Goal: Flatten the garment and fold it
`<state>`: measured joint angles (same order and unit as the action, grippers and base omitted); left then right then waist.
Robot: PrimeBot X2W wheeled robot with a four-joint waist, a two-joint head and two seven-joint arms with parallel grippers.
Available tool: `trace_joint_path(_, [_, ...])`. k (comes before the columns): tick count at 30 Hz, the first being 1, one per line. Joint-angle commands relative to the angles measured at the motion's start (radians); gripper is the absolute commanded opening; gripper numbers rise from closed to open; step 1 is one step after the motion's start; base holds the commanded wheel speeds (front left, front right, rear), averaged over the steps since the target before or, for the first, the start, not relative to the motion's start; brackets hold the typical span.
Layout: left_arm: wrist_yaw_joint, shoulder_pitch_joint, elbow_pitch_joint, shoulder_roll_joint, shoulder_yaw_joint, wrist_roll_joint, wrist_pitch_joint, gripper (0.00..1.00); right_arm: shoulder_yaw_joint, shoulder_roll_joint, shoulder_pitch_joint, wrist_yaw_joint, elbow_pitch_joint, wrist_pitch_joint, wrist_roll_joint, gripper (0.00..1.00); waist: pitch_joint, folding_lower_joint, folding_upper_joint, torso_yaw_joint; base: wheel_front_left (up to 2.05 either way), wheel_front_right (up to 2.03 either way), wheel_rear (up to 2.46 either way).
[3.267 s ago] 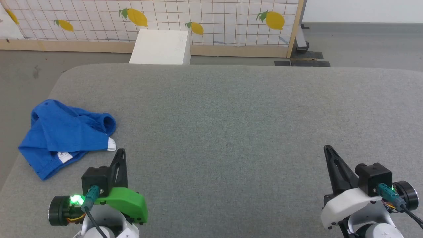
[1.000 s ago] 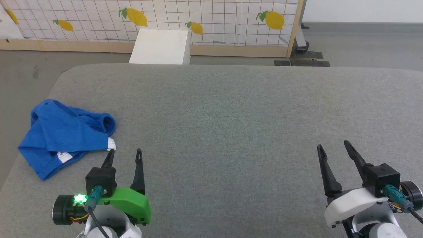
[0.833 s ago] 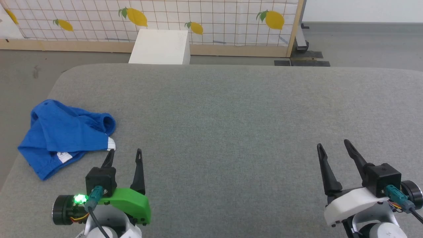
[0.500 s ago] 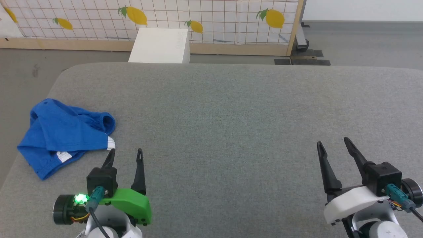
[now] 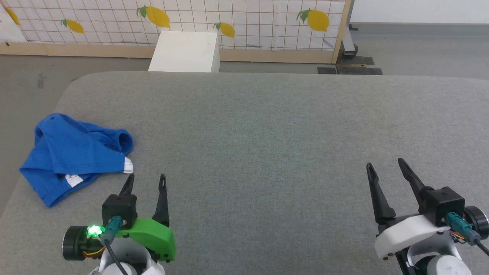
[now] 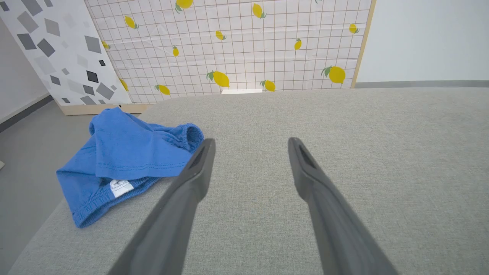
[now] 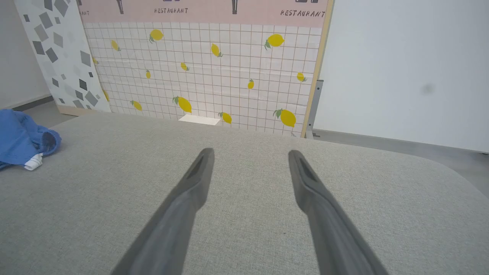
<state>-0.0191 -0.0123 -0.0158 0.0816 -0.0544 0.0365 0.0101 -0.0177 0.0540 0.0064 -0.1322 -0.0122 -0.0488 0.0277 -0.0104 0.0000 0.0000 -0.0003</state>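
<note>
The garment (image 5: 72, 156) lies crumpled in a loose heap at the middle left of the head view, on the left edge of the grey padded table (image 5: 267, 126). Its bright blue cloth is bunched over itself, with the gathered waistband curling up on the heap's right side. A small white label (image 6: 121, 188) shows near its lower hem in the left wrist view. The left gripper (image 5: 147, 176) sits at the lower left of the head view with its two dark fingers spread apart and nothing between them. Its left fingertip is just below the garment's white-edged corner, apart from it. The right gripper (image 5: 385, 163) sits at the lower right, well apart from the garment, fingers likewise parted and empty. Beyond the table's far edge, at the top of the frame, a white box (image 5: 185, 51) stands before a lemon-print panel (image 5: 248, 23).
</note>
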Motion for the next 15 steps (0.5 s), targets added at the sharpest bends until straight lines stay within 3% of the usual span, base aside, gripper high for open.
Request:
trace_joint_path(1, [-0.007,-0.002,-0.002,0.01,-0.004,0.009,-0.001,1.0,-0.001,-0.002,-0.011,0.001,-0.006,-0.005,0.006,1.0,-0.002,0.0,0.0,0.0,0.0,0.0,0.0])
trace_joint_path(15, [-0.02,-0.021,-0.013,0.023,-0.023,0.014,0.003,1.0,-0.002,-0.003,-0.003,0.001,-0.009,-0.007,0.014,1.0,-0.006,0.0,0.0,0.053,0.0,0.0,0.0])
